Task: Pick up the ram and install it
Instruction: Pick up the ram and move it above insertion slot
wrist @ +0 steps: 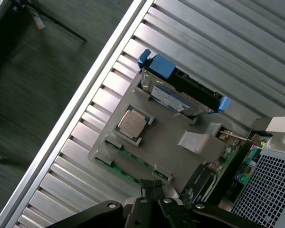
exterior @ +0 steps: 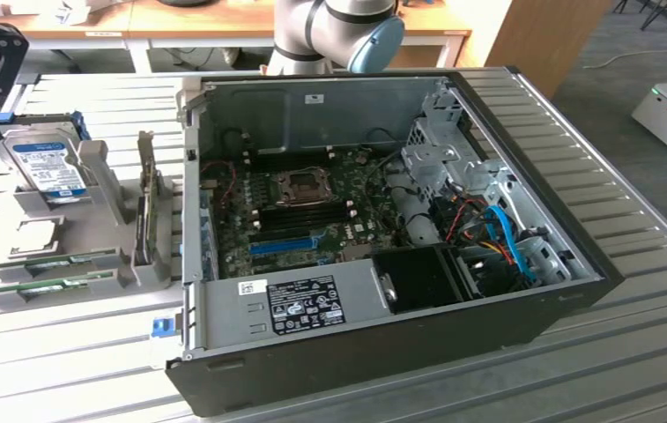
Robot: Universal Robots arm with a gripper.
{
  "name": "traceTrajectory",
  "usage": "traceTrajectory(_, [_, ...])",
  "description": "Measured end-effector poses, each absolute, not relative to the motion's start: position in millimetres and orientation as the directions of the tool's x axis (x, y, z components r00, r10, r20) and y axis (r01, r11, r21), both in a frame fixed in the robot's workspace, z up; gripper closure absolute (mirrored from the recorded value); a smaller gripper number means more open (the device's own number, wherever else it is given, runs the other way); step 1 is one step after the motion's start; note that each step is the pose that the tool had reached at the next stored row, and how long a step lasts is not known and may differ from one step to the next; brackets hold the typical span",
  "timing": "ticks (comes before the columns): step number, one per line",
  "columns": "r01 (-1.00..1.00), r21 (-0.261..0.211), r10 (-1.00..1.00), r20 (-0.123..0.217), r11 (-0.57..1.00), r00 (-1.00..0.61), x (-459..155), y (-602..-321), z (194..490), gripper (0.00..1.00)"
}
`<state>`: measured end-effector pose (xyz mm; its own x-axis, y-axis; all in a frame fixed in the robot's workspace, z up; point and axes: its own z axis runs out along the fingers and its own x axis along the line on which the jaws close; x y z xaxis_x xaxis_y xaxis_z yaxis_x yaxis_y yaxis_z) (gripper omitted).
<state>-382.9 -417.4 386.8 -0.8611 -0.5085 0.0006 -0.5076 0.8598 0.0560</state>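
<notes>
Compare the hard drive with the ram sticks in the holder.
The hard drive is silver with a blue-white label; ram sticks are green. The hard drive is broad and stands tall; ram sticks are narrow and sit low. Both stand on edge in the gray holder.

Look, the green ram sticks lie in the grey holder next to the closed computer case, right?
Not quite: the computer case is open, and the exterior view shows the motherboard inside it. The rest is right: the green ram sticks lie in the grey holder beside the case.
</notes>
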Motion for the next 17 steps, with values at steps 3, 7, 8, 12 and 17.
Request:
traceTrajectory(3, [-0.537, 0.058, -0.538, 0.000, 0.842, -0.843, -382.9, -417.4, 386.8, 0.90])
traceTrajectory(7, [-0.573, 0.059, -0.574, -0.001, 0.817, -0.819, -382.9, -417.4, 386.9, 0.90])
traceTrajectory(8, [-0.582, 0.060, -0.583, -0.002, 0.811, -0.813, -382.9, -417.4, 386.8, 0.90])
traceTrajectory(12, [-0.619, 0.062, -0.620, -0.003, 0.783, -0.785, -382.9, -417.4, 386.8, 0.90])
traceTrajectory(17, [-0.664, 0.064, -0.665, -0.005, 0.745, -0.747, -382.9, -417.4, 386.8, 0.90])
